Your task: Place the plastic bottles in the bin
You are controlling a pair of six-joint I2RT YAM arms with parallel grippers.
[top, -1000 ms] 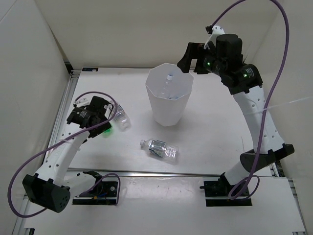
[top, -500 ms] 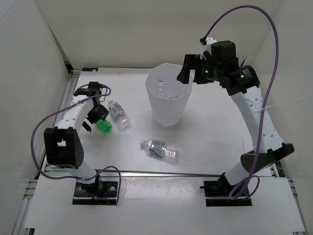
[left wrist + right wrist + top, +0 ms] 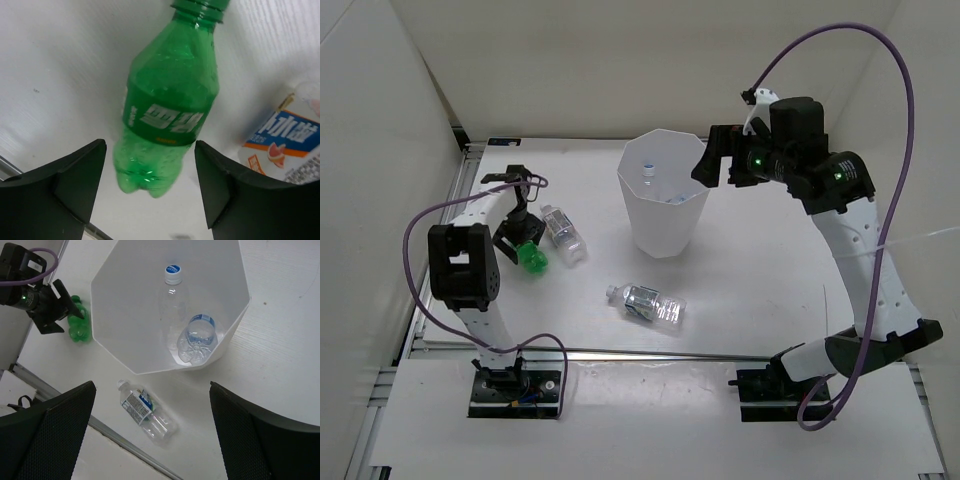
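The bin [image 3: 665, 225] stands mid-table and holds two clear bottles [image 3: 172, 300] [image 3: 197, 340]. The bright green bottle [image 3: 531, 258] lies at the left. My left gripper [image 3: 519, 243] is open just above it; in the left wrist view the bottle's base [image 3: 150, 170] sits between the spread fingertips [image 3: 75, 185], untouched. A blue-labelled clear bottle [image 3: 563, 232] lies right beside it and also shows in the left wrist view [image 3: 290, 145]. Another clear bottle [image 3: 647, 303] lies in front of the bin. My right gripper [image 3: 716, 165] is open and empty, high over the bin's right rim.
White walls close in the table at the left, back and right. A metal rail [image 3: 620, 352] runs along the table's near edge. My left arm's purple cable [image 3: 420, 240] loops over the left side.
My left arm has reached further toward the back and brought its open gripper down over the green bottle. My right gripper has drifted toward the front. The dropped bottle has settled inside.
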